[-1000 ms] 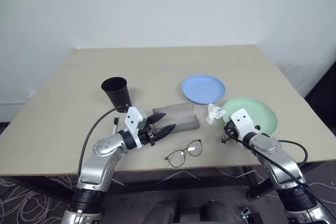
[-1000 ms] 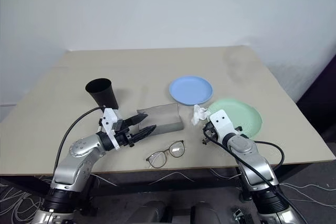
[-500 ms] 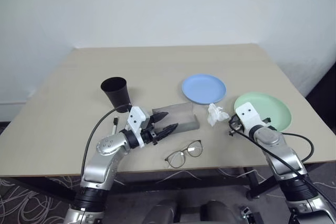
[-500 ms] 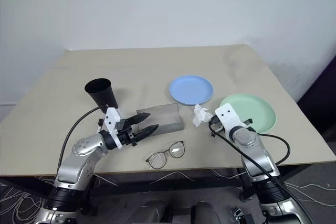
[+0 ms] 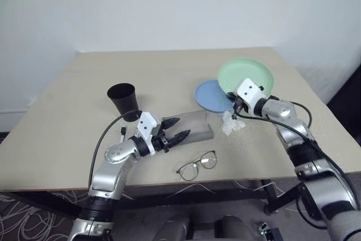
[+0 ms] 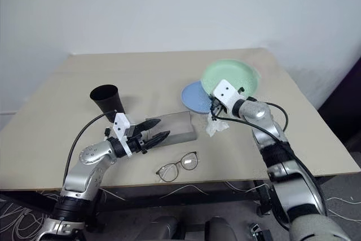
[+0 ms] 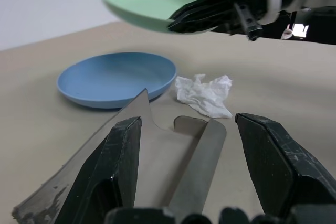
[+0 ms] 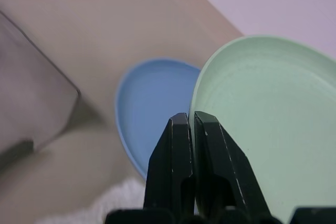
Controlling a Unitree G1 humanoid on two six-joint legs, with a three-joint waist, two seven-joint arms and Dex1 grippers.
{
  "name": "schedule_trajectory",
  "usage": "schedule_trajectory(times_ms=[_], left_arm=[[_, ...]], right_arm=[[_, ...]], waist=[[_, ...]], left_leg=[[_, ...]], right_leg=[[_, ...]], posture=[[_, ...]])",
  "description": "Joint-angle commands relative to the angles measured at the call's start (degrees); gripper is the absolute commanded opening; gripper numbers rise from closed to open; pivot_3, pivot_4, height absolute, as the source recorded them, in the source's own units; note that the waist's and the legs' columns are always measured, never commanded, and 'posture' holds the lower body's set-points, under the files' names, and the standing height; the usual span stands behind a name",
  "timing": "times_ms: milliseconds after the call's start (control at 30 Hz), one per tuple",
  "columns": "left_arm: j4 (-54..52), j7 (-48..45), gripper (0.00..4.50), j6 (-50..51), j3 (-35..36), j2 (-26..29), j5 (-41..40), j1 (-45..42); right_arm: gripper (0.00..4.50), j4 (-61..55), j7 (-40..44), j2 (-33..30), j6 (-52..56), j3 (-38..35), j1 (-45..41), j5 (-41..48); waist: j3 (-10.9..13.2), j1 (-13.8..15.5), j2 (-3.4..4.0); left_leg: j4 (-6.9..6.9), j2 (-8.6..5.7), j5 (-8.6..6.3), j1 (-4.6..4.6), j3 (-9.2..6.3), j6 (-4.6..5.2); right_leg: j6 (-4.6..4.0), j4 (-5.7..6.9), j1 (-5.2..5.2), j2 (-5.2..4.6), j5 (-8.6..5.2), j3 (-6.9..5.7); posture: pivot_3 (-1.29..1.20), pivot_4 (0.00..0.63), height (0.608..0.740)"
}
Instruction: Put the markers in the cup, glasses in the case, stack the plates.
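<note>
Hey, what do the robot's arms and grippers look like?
Both arms are silver-grey metal with dark joint bands and loose black cables. The left gripper and right gripper each have a white wrist block with small dark holes and two black pointed fingers.

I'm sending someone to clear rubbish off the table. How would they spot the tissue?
On the tan table, look just in front of the light blue plate, right of the grey case. The tissue is the only crumpled white thing there.
</note>
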Motion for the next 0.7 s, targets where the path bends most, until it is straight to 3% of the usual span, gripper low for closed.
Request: schedule_trajectory(times_ms=[33, 267, 533, 633, 700], left_arm=[[-2.0, 0.7, 3.01, -1.1, 1.3, 0.3, 0.0, 0.0], [-4.0, 2.4, 3.01, -1.0, 2.2, 0.8, -0.2, 1.8], [-6.1, 3.6, 3.01, -0.4, 2.4, 1.0, -0.3, 3.2], [-6.1, 3.7, 3.01, -0.3, 2.5, 1.1, -0.3, 3.2], [-6.1, 3.8, 3.01, -0.2, 2.4, 1.1, -0.3, 3.0]], right_arm=[[0.02, 10.4, 5.6, 2.9, -6.6, -0.4, -7.0, 0.8], [0.02, 27.1, 4.8, 7.5, -13.3, -0.2, -14.2, -2.9], [0.02, 34.1, 1.3, 10.4, -14.6, -1.6, -17.9, -4.9], [0.67, 34.7, -0.3, 10.9, -15.1, -2.7, -18.4, -4.7], [1.34, 34.6, -1.9, 10.9, -15.8, -3.2, -18.4, -4.9]], waist=[[0.0, -0.1, 0.0], [0.0, -0.1, 0.05], [0.0, -0.3, 0.14], [0.0, -0.3, 0.16], [0.0, -0.3, 0.16]], left_leg=[[0.0, 0.0, 0.0, 0.0, 0.01, 0.0], [-0.08, -0.01, 0.01, 0.04, 0.01, -0.03], [-0.29, -0.03, 0.13, 0.08, 0.03, -0.22], [-0.38, 0.01, 0.19, 0.11, 0.03, -0.32], [-0.48, 0.02, 0.26, 0.11, 0.02, -0.42]], right_leg=[[-0.08, 0.01, -0.01, 0.02, 0.05, 0.02], [-0.3, 0.06, -0.07, 0.12, 0.18, 0.04], [-0.46, 0.2, -0.28, 0.24, 0.27, 0.1], [-0.52, 0.23, -0.33, 0.31, 0.31, 0.12], [-0.59, 0.23, -0.36, 0.31, 0.35, 0.13]], posture=[[0.0, 0.0, 0.736], [0.0, 0.0, 0.736], [0.0, 0.0, 0.736], [0.0, 0.0, 0.736], [0.0, 0.0, 0.736]])
